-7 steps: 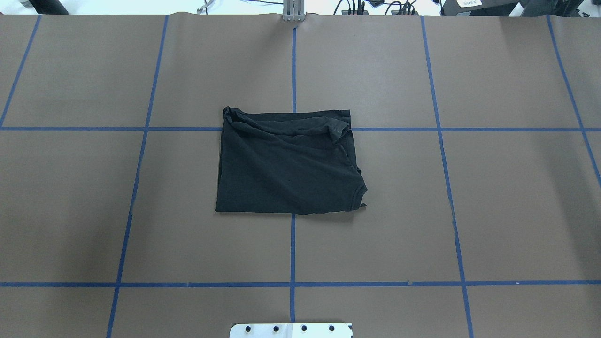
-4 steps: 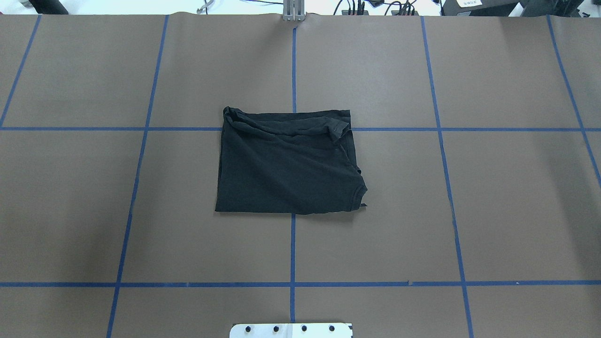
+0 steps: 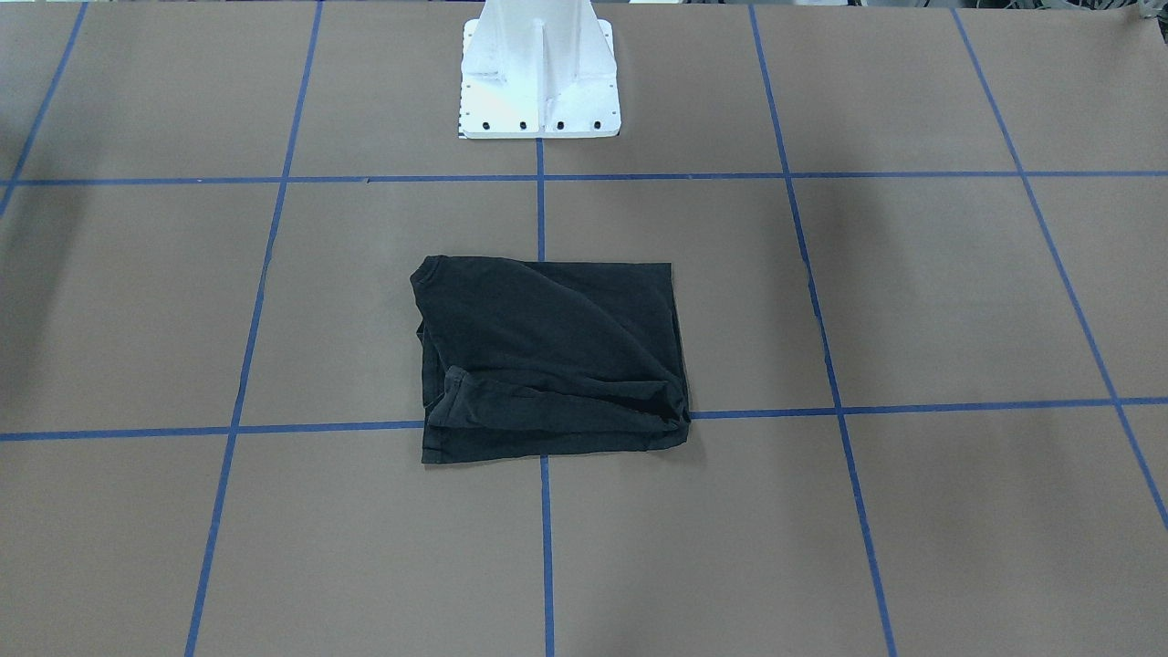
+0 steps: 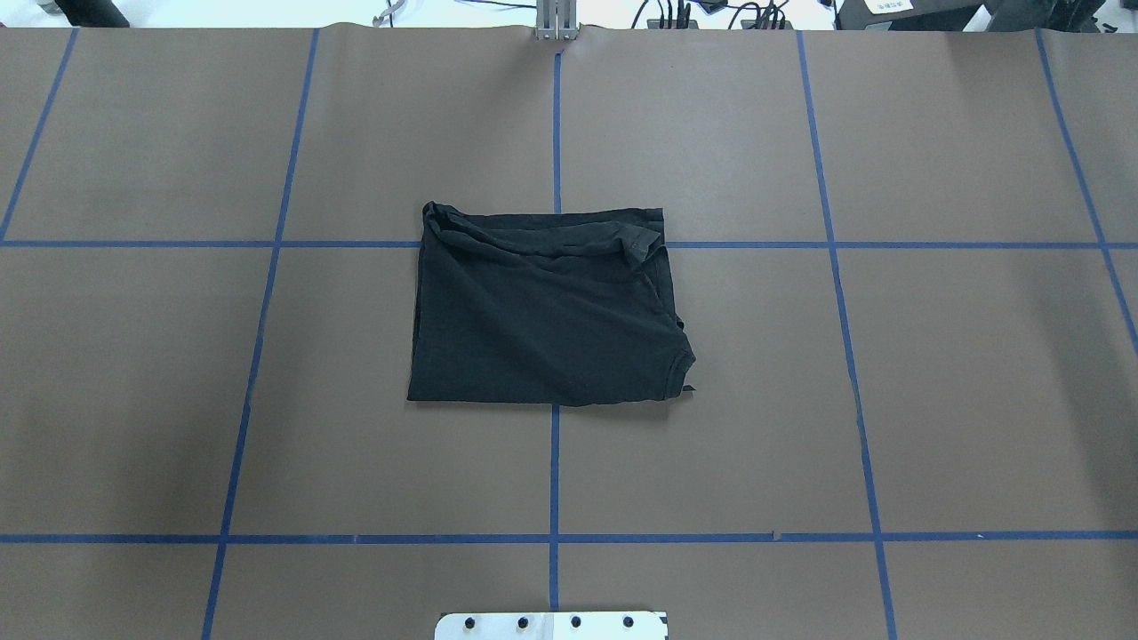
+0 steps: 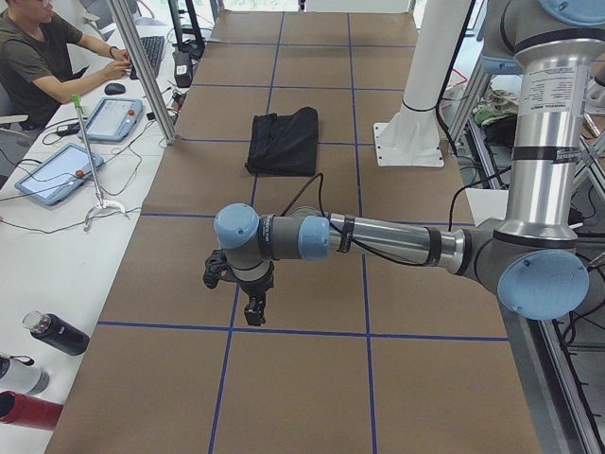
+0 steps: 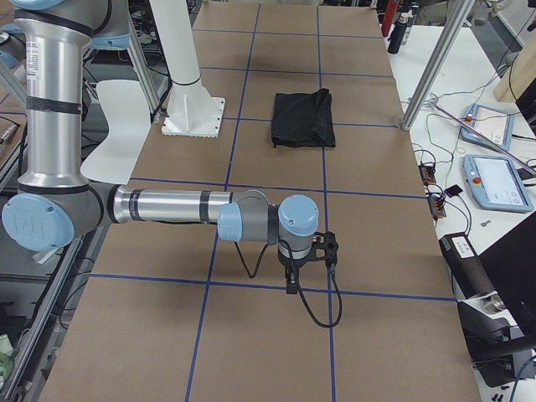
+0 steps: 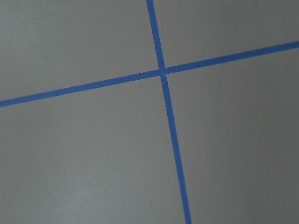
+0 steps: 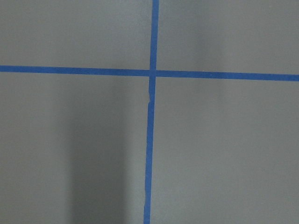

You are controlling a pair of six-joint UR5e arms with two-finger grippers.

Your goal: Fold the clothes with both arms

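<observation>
— Where's the T-shirt (image 4: 542,311)?
— Folded, in the middle of the desk (image 4: 933,400), over a blue tape (image 4: 555,471) crossing
— End effectors?
— Well away, above bare desk: left end effector (image 5: 253,317), right end effector (image 6: 291,286); I cannot tell how open either is

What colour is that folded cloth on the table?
The folded T-shirt is plain black; overhead exterior view shows it best.
</observation>
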